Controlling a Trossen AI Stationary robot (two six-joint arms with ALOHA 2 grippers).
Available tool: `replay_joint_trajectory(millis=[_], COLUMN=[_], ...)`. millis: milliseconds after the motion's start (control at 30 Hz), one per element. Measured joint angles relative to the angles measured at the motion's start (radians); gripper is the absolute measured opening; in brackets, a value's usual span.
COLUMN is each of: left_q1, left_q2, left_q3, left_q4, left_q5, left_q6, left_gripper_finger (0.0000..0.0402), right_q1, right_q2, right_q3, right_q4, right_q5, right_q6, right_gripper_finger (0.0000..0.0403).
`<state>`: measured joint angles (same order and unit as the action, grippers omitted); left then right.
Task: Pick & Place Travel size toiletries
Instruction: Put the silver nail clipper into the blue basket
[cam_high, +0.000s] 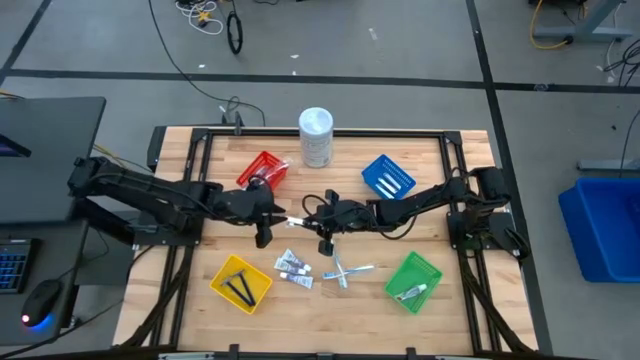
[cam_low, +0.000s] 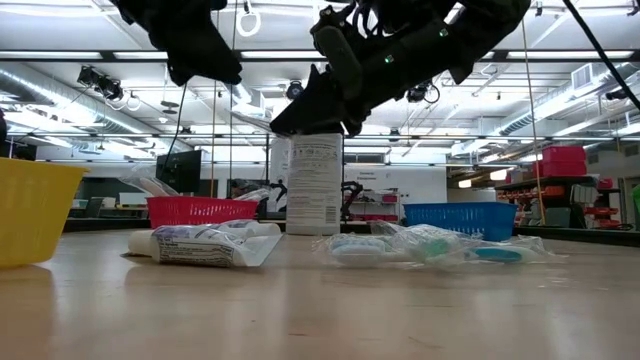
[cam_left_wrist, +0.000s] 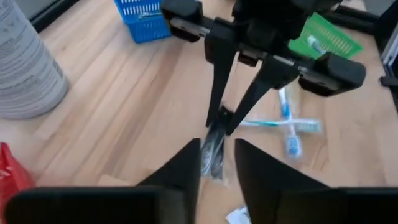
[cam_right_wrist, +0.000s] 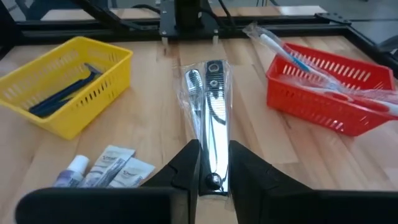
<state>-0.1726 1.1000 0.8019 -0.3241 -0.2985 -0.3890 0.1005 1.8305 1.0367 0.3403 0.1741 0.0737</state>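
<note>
**Some toiletries sorted, a few left on the table**

Near the front edge, the yellow basket (cam_high: 241, 282) holds dark blue pieces and the green basket (cam_high: 413, 281) holds one item. Between them, small white tubes (cam_high: 293, 268) and wrapped toothbrushes (cam_high: 346, 272) lie loose on the wooden table (cam_high: 330, 315). These are left to sort.

In the middle, both arms reach in and meet above the table. The right gripper (cam_right_wrist: 208, 163) pinches a shiny nail clipper in a clear packet (cam_right_wrist: 209, 122). The left gripper (cam_left_wrist: 217, 163) has its fingers a little apart near the packet's other end.

Farther back, the red basket (cam_high: 264, 171) holds wrapped items and the blue basket (cam_high: 388, 177) holds pale sticks. A tall white container (cam_high: 316, 137) stands behind.
</note>
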Motion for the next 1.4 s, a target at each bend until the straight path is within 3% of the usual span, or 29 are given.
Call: replay_joint_trajectory(millis=[200,367,1033,1233,1400], left_q1=[0.001,0.001,0.001,0.004,0.036], left_q2=[-0.001,-0.001,-0.001,0.011,0.014], left_q3=[0.001,0.001,0.001,-0.003,-0.060], left_q4=[-0.008,-0.013,-0.023,-0.021,-0.014], left_q5=[0.004,0.002,0.000,-0.004,0.001], left_q6=[-0.063,-0.095,-0.139,-0.236,-0.406], left_gripper_finger=[0.0189,0.0222,0.0214,0.0215,0.0215], right_q1=[0.004,0.016,0.019,0.023,0.026], right_q2=[0.000,0.000,0.000,0.000,0.000], right_q3=[0.000,0.000,0.000,0.000,0.000], right_q4=[0.002,-0.001,-0.007,0.011,0.027], right_q5=[0.019,0.034,0.043,0.072,0.096], right_q6=[-0.013,-0.083,-0.090,-0.091,-0.107], right_gripper_finger=[0.0070,0.0070,0.0071,0.0071,0.0070])
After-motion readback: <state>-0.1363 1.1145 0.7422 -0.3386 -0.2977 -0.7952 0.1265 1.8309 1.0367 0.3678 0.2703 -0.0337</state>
